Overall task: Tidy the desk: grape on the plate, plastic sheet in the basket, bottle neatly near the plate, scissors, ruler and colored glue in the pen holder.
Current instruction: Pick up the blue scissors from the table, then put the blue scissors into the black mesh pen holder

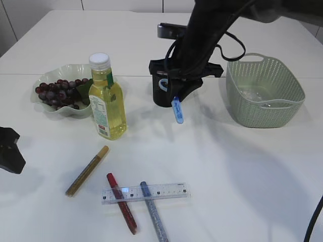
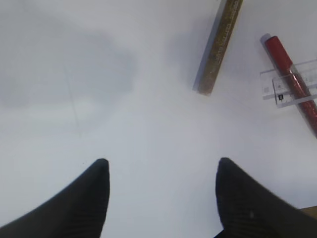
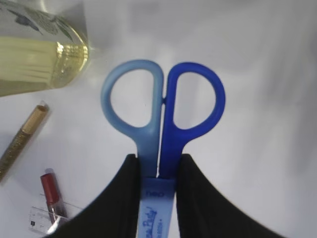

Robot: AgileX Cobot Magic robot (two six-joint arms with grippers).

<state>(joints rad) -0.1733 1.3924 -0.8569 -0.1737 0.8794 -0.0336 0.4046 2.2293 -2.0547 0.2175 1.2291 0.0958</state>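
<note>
My right gripper [image 3: 158, 158] is shut on the blue scissors [image 3: 163, 99], gripping them just below the handle loops, above their pale sheath. In the exterior view the scissors [image 1: 177, 112] hang tilted in front of the black pen holder [image 1: 159, 98], off the table. My left gripper [image 2: 161, 166] is open and empty over bare table at the left edge [image 1: 10, 151]. The clear ruler [image 1: 146, 192] lies across a red glue pen [image 1: 121, 203] and a silver one [image 1: 153, 212]; a gold one [image 1: 87, 171] lies beside them. The grapes [image 1: 58, 93] sit in the green plate [image 1: 50, 73], the bottle [image 1: 107, 108] upright next to it.
The green basket [image 1: 265, 91] stands at the right with the plastic sheet [image 1: 255, 96] inside. The right arm stretches from the upper right over the pen holder. The left wrist view shows the gold pen [image 2: 218, 47], red pen [image 2: 292, 84] and ruler end [image 2: 277, 87].
</note>
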